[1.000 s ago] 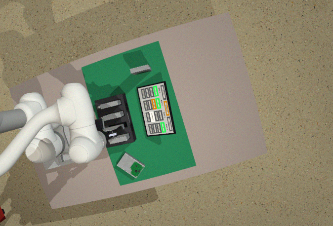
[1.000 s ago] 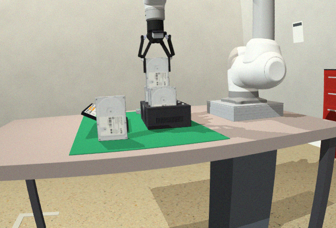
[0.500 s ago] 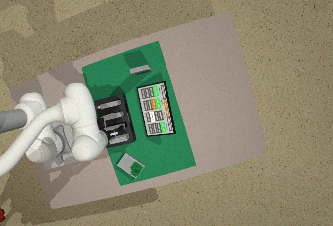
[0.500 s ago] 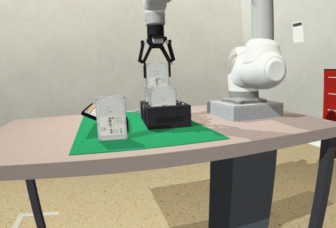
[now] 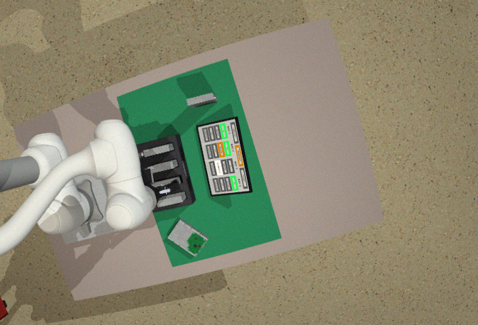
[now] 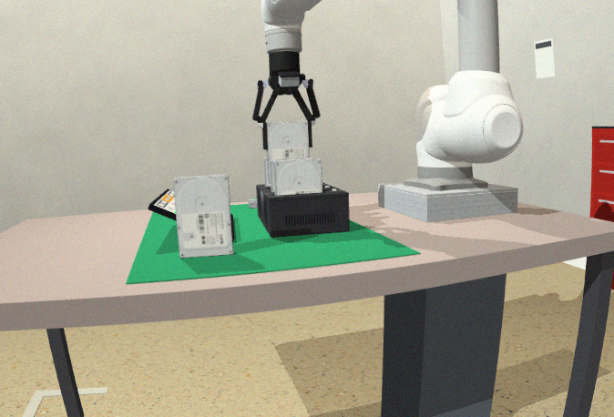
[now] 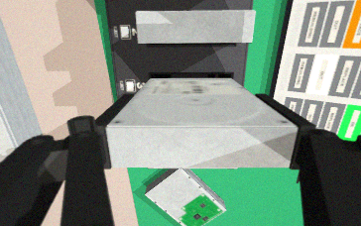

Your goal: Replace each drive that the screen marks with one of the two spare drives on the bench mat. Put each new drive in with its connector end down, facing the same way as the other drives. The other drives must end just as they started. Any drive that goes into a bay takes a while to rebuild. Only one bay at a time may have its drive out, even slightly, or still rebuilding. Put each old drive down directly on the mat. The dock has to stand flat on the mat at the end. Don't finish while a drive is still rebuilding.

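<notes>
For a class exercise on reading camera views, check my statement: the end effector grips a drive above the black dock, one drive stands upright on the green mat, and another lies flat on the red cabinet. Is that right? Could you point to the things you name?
Not quite: the flat drive (image 5: 181,233) (image 7: 174,192) lies on the green mat (image 5: 247,222) (image 7: 258,198), as the top view shows. The rest stands.
</notes>
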You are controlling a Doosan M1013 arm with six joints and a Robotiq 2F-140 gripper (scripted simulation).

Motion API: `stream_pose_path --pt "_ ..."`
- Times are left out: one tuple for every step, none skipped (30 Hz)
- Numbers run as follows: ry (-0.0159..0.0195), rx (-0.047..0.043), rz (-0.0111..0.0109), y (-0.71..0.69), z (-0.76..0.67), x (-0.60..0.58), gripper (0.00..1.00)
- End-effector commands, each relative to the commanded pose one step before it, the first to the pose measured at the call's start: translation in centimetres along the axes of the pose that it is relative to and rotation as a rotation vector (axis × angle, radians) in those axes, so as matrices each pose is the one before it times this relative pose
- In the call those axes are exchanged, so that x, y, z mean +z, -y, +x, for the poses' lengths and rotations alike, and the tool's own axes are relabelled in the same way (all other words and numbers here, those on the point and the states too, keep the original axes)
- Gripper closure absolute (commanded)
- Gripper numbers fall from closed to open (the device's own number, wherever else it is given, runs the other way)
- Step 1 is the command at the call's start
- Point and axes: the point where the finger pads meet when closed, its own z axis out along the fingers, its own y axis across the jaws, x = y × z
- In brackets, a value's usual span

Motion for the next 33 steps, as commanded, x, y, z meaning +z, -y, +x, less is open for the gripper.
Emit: stream_pose_path --pt "-0.00035 0.00011 -0.00091 -0.039 0.007 0.222 0.9" --pt "0.0 0.0 0.0 0.0 0.0 0.065 0.9" --pt "0.0 0.0 0.0 0.0 0.0 0.059 0.9" --pt "0.0 0.0 0.0 0.0 0.0 0.053 0.9" --pt "0.0 0.0 0.0 0.0 0.0 0.047 0.9" --pt "0.0 0.0 0.0 0.0 0.0 0.041 0.9" --pt "0.0 0.0 0.0 0.0 0.0 0.0 0.9" --pt "0.0 0.0 0.0 0.0 0.0 0.0 0.9" --pt "0.0 0.0 0.0 0.0 0.0 0.036 0.9" --pt "0.0 0.0 0.0 0.0 0.0 0.031 0.9" --pt "0.0 0.0 0.0 0.0 0.0 0.026 0.9" --pt "0.0 0.0 0.0 0.0 0.0 0.021 0.9" --pt "0.0 0.0 0.0 0.0 0.0 0.017 0.9" --pt "0.0 0.0 0.0 0.0 0.0 0.013 0.9" --pt "0.0 0.0 0.0 0.0 0.0 0.01 0.9" --pt "0.0 0.0 0.0 0.0 0.0 0.007 0.9" --pt "0.0 0.0 0.0 0.0 0.0 0.004 0.9" --pt "0.0 0.0 0.0 0.0 0.0 0.002 0.9" --pt "0.0 0.0 0.0 0.0 0.0 0.001 0.9" --pt "0.0 0.0 0.0 0.0 0.0 0.0 0.9" --pt "0.0 0.0 0.0 0.0 0.0 0.0 0.9" --pt "0.0 0.0 0.0 0.0 0.0 0.0 0.9" --pt "0.0 0.0 0.0 0.0 0.0 0.0 0.9" --pt "0.0 0.0 0.0 0.0 0.0 0.0 0.9" --pt "0.0 0.0 0.0 0.0 0.0 0.0 0.9" --pt "0.0 0.0 0.0 0.0 0.0 0.0 0.9" --pt "0.0 0.0 0.0 0.0 0.0 0.0 0.9" --pt "0.0 0.0 0.0 0.0 0.0 0.0 0.9" --pt "0.0 0.0 0.0 0.0 0.0 0.0 0.9" --pt "0.0 0.0 0.0 0.0 0.0 0.0 0.9" --pt "0.0 0.0 0.0 0.0 0.0 0.0 0.9" --pt "0.0 0.0 0.0 0.0 0.0 0.0 0.9" --pt "0.0 0.0 0.0 0.0 0.0 0.0 0.9"
